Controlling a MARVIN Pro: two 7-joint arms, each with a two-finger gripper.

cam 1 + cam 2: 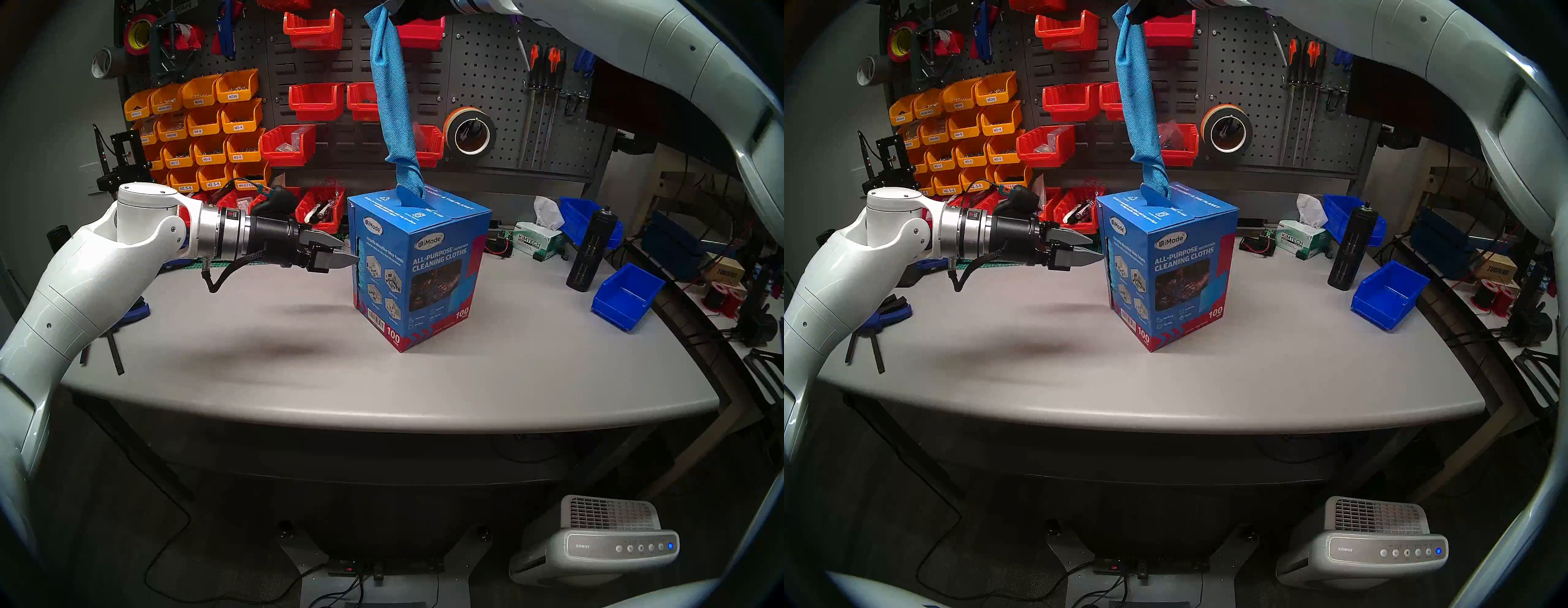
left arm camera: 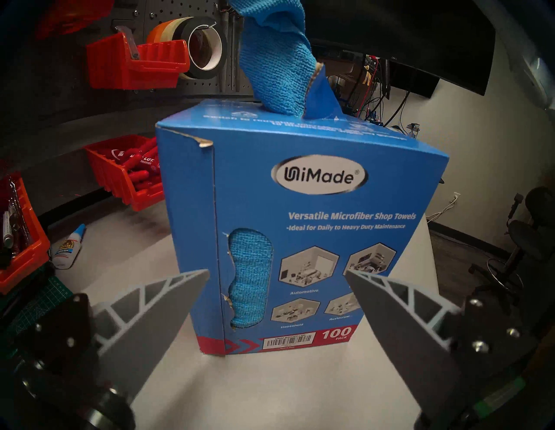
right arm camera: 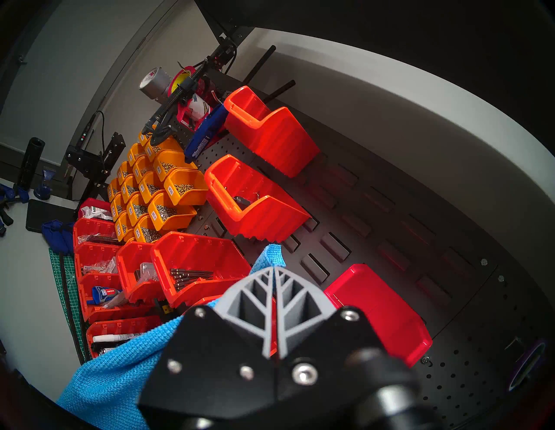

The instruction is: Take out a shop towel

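A blue printed carton (image 1: 432, 271) (image 1: 1166, 271) (image 2: 315, 210) stands upright on the grey table (image 1: 297, 361). The sky-blue shop towel (image 1: 390, 106) (image 1: 1138, 106) (image 2: 276, 69) stretches taut from the slot in the carton's top, where its lower end sits, up to the view's top edge. There my right gripper (image 1: 392, 12) (image 3: 274, 268) is shut on the towel's upper end (image 3: 120, 375). My left gripper (image 1: 350, 251) (image 1: 1097, 248) (image 2: 276, 271) is open at the carton's left side, level with its side window. Whether its fingers touch the carton I cannot tell.
Behind the carton, a pegboard carries red bins (image 1: 316, 102) and orange bins (image 1: 203, 127). A Kimtech tissue box (image 1: 536, 242), a black bottle (image 1: 592, 250) and a blue bin (image 1: 625, 297) stand to the right. A glue bottle (image 2: 67, 246) lies at the back left.
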